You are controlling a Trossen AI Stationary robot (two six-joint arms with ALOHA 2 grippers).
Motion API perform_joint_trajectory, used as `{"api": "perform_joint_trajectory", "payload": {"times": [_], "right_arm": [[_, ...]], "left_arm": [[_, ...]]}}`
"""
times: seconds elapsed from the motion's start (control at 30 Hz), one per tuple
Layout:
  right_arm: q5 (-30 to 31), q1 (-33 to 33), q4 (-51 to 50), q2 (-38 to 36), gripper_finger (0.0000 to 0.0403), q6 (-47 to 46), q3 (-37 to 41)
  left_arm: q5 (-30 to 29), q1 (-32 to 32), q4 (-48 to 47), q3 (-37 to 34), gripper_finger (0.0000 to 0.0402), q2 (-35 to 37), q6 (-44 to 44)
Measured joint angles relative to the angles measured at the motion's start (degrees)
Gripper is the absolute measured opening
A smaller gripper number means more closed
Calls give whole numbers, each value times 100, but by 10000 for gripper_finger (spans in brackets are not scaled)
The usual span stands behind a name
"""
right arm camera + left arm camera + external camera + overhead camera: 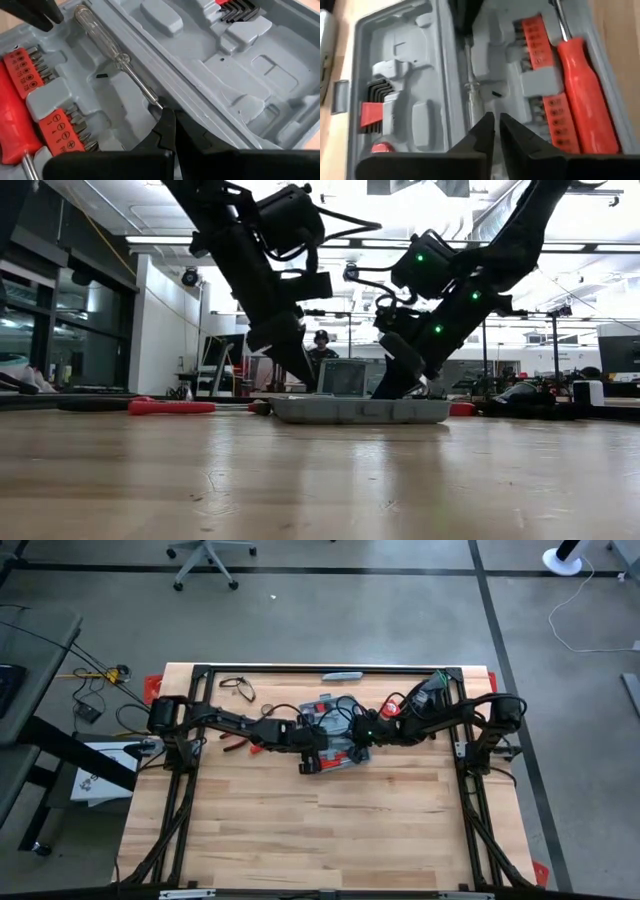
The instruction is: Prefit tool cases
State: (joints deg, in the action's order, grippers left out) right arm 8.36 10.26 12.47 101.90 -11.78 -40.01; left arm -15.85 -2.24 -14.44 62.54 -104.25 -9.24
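Tool case (335, 735) open near table's back edge. Left gripper (496, 131) slightly parted, empty; right gripper (170, 131) clenched, empty. Seat clear-handled tester (102, 40) flat in groove.

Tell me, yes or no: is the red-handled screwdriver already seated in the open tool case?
Yes. In the left wrist view the red-handled screwdriver lies in the open tool case, beside the red bit holders.

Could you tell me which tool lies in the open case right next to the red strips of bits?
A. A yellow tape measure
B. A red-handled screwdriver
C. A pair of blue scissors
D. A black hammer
B: in the left wrist view, a red-handled screwdriver lies in the open tool case alongside the red bit strips.
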Motion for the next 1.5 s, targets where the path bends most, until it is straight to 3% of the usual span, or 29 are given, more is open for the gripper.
{"api": "perform_joint_trajectory", "payload": {"times": [0.23, 0.43, 0.6, 0.87, 1.17, 1.33, 1.5], "right_arm": [[-14, 0, 45, 15, 0, -14, 14], [-93, 4, 152, 32, 0, 21, 22], [-104, 2, 177, 34, 0, 25, 28], [-166, 0, 209, 38, 0, 25, 28], [-292, 0, 219, 38, 0, 16, 28], [-301, -2, 218, 38, 0, 14, 33], [-303, -2, 198, 38, 0, 12, 33]], "left_arm": [[-600, 4, -207, 0, 126, 0, -594], [-551, 2, -94, 0, 208, -46, -589], [-413, 20, 53, 7, 239, -296, -587], [-949, 22, -255, 20, 228, -457, -550], [-959, -132, -635, 22, 130, -487, -583], [-1747, -163, -518, -4, 103, -519, -881], [-1476, -311, -186, -9, 99, -520, -1306]]}}
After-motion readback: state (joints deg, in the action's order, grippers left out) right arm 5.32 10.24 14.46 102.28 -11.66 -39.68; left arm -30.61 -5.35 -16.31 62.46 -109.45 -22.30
